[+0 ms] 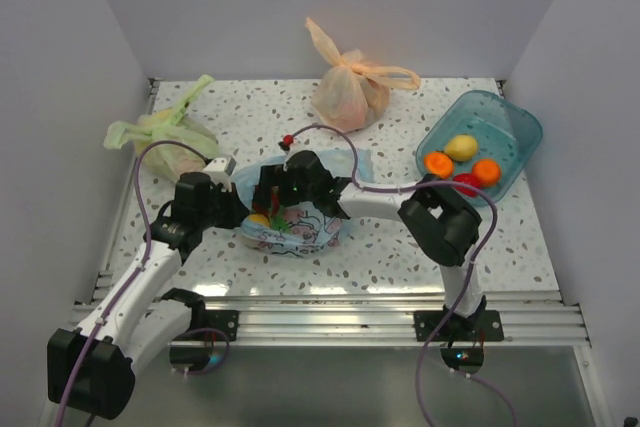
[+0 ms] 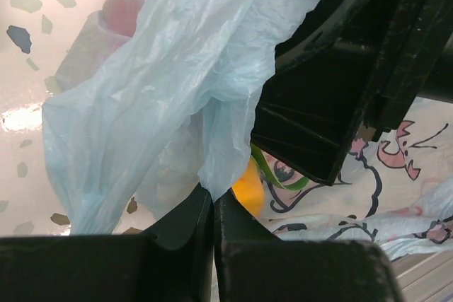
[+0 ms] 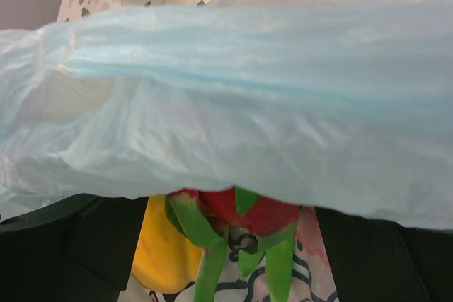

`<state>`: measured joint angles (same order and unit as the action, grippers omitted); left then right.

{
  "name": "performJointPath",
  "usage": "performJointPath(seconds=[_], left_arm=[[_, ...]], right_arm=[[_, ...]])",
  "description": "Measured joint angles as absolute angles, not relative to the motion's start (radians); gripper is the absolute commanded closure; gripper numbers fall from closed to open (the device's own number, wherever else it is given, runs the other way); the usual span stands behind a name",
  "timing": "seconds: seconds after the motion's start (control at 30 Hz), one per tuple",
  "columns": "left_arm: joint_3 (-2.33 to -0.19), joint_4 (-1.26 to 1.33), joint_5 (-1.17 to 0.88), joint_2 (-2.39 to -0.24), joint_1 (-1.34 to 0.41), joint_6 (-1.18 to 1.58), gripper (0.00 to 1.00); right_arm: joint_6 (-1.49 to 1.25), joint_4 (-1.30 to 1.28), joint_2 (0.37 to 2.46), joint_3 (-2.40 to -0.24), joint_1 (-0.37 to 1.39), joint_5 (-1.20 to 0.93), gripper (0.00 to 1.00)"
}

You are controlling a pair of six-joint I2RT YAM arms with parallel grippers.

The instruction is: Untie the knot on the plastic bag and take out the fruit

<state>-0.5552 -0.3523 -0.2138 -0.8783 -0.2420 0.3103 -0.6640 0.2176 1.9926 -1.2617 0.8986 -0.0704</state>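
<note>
The light blue plastic bag (image 1: pixel 300 235) with its cartoon print lies in the table's middle, its mouth held up. My left gripper (image 1: pixel 244 210) (image 2: pixel 214 196) is shut on the bag's thin film (image 2: pixel 170 97) at the left rim. From the right, my right gripper (image 1: pixel 284 187) (image 3: pixel 226 245) reaches into the mouth, jaws open wide. Between its fingers (image 3: pixel 71 238) sits a red fruit with green leaves (image 3: pixel 251 213). A yellow fruit (image 3: pixel 159 252) (image 2: pixel 249 187) lies beside it. Bag film (image 3: pixel 248 104) drapes over them. The knot does not show.
At the right, a teal bin (image 1: pixel 522 127) holds a yellow fruit (image 1: pixel 461 147), two orange ones (image 1: pixel 438 163) and a red one (image 1: pixel 466 184). A knotted green bag (image 1: pixel 165 137) sits back left, a knotted orange bag (image 1: pixel 345 87) at the back. White walls enclose the table.
</note>
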Motion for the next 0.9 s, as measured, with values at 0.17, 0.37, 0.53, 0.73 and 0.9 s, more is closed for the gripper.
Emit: performJointPath(seconds=[0.17, 0.37, 0.53, 0.73, 0.9], left_arm=[[-0.555, -0.352, -0.214, -0.879, -0.242, 0.31, 0.94], [-0.555, -0.353, -0.212, -0.878, -0.242, 0.311, 0.94], [-0.555, -0.353, -0.205, -0.878, -0.242, 0.311, 0.94], [-0.555, -0.353, -0.204, -0.876, -0.242, 0.311, 0.94], [-0.555, -0.353, -0.204, -0.876, -0.242, 0.311, 0.94]], right_arm=[[-0.665, 0.26, 2.011, -1.264, 0.899, -0.062, 0.51], [-0.641, 0.302, 2.002, -1.243, 0.899, -0.041, 0.83], [-0.592, 0.26, 1.945, -1.197, 0.9, -0.039, 0.97], [-0.525, 0.178, 1.877, -1.171, 0.902, -0.031, 1.0], [-0.477, 0.11, 1.863, -1.171, 0.903, 0.001, 1.0]])
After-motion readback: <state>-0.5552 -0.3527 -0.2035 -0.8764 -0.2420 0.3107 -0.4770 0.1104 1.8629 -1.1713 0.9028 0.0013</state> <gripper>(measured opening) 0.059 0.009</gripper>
